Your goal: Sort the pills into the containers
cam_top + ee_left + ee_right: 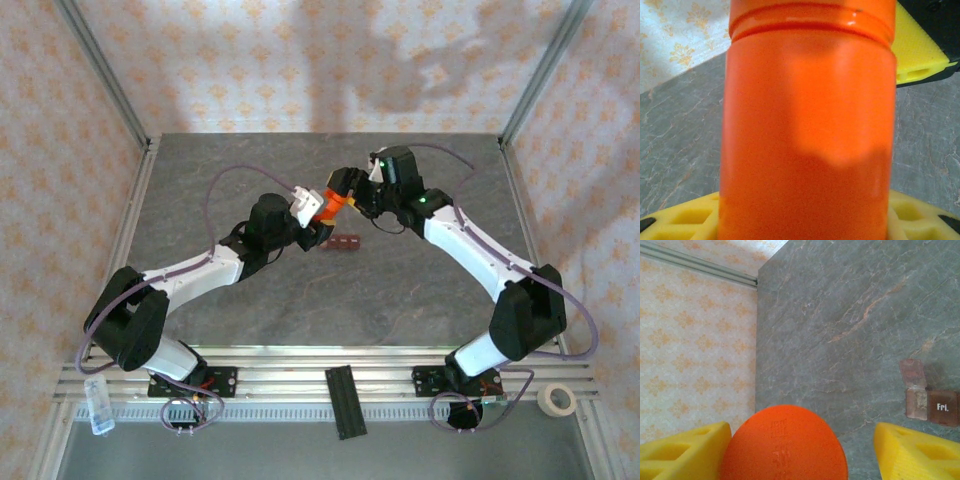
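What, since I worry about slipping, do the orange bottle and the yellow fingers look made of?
The orange bottle: probably plastic, smooth and glossy; it shows soft highlights and a moulded ridge near its top. The yellow fingers: likely plastic too, matte, perhaps printed; the surface looks finely grained, with hollow cells in the sides.

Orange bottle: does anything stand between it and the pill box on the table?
Nothing on the table does. The left gripper holds the bottle near the pill box, but its cap is on, jaws of the right gripper either side.
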Controlling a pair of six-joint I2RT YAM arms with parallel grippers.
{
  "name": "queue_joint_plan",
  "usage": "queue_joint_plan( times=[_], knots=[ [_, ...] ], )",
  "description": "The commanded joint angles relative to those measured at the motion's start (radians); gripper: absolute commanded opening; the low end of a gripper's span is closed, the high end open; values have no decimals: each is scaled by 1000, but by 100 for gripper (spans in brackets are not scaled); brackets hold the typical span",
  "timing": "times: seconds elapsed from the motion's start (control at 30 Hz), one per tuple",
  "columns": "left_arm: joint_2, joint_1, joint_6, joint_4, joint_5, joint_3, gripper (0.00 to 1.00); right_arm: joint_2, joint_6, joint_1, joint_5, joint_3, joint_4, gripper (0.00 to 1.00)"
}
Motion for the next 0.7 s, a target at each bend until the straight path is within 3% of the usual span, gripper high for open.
queue_joint_plan(
  times=[0.0, 0.17, 0.33, 0.47, 0.67],
  knots=[
    [14, -9, 12, 15, -10, 43, 0, 5, -4, 8, -12, 36, 23, 66],
    [12, -8, -3, 28, -2, 40, 0, 3, -14, 7, -41, 31, 27, 48],
    [-1, -3, -42, 59, 36, 28, 0, -9, -85, 5, -55, 31, 20, 41],
    [-15, 35, -148, 116, 175, 17, 0, -34, -232, -31, -112, 20, 45, 40],
    [-7, 106, -394, 324, 387, -9, 0, -46, -358, -122, -360, -17, 150, 40]
  ],
)
